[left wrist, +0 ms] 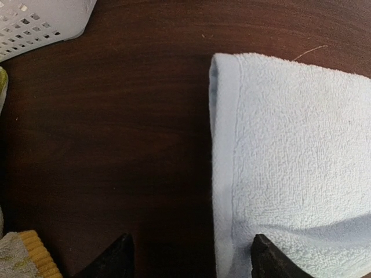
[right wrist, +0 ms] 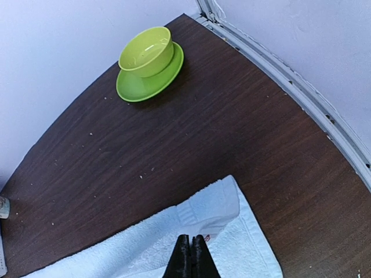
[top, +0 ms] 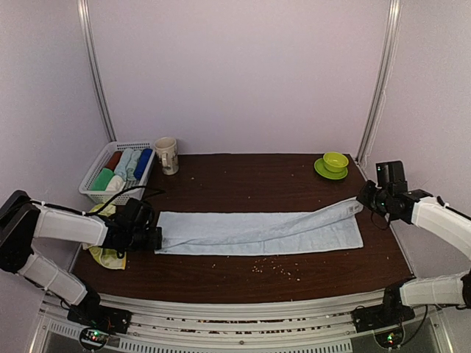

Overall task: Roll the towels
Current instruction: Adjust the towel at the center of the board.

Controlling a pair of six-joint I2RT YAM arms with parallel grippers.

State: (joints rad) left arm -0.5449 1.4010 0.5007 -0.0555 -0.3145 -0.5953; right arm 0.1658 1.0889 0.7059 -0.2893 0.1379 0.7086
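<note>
At the left edge of the top view, a white slatted basket (top: 96, 193) is sitting on the dark wooden table (top: 243, 180). It is holding several rolled cloths (top: 125, 165) in red, green, pale and blue, and a mug (top: 167, 155) is standing just to its right. Below the basket, at the table's lower left, the yellow-green towel (top: 107, 254) is lying crumpled, partly under the left arm.

The left gripper (top: 151, 239) is sitting low at the left short end of the pale blue towel (top: 257, 232). Its jaws are standing wide apart and gripping nothing. In its wrist view one finger is showing over bare wood and the other over the cloth, with the hem between them; whether the tips are touching anything cannot be told.

The pale blue towel is lying as a long flat strip across the middle of the frame. Crumbs (top: 276, 268) are lying scattered below it.

Toward the right, the towel's upper right corner is rising off the table. The right gripper (top: 362, 200) is pinching it there, fingers pressed fully together on the cloth. In the table's upper right corner, a lime green bowl (top: 335, 160) is resting on a matching saucer (top: 324, 173), well apart from the towel.
</note>
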